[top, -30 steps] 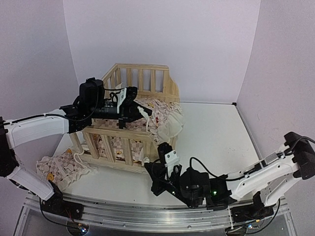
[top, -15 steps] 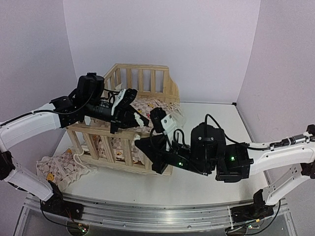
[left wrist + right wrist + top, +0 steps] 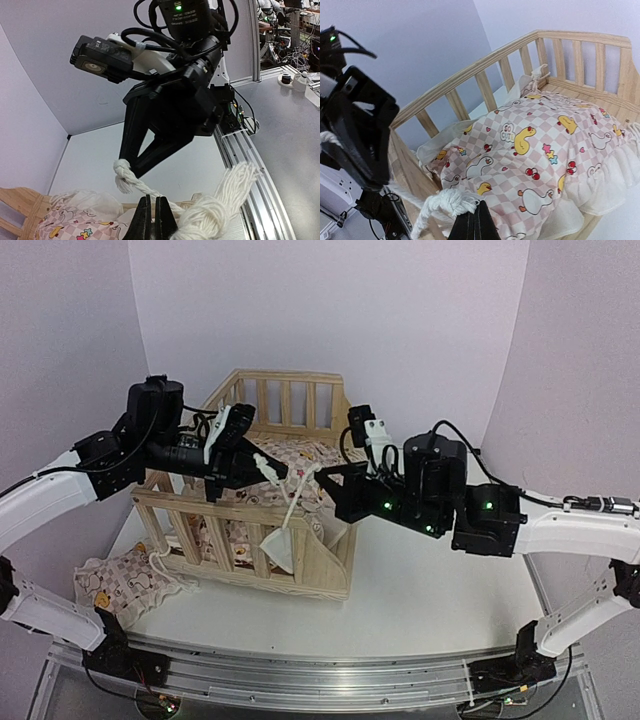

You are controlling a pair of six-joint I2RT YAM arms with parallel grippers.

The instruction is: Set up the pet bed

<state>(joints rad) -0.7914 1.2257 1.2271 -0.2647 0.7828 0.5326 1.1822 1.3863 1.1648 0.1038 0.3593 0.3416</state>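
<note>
The pine pet bed frame (image 3: 250, 506) stands left of centre with the checked duck cushion (image 3: 312, 451) inside it, also shown in the right wrist view (image 3: 540, 145). My left gripper (image 3: 268, 468) is over the front rail, shut (image 3: 154, 220) on a white twisted tie string (image 3: 131, 182). My right gripper (image 3: 322, 478) faces it from the right, shut (image 3: 475, 223) on a knotted tie string (image 3: 445, 201). A string (image 3: 293, 508) hangs from there down the front rail to a white cloth flap (image 3: 280, 543). A yarn tassel (image 3: 220, 202) lies beside my left jaws.
A second piece of the same checked fabric (image 3: 120, 580) lies on the table at the front left of the frame. White walls close the back and sides. The metal rail (image 3: 300, 680) with the arm bases runs along the near edge.
My right arm has swung up from the crib's front to its right side, holding a string. My left gripper has drawn back to the left, holding its string.
</note>
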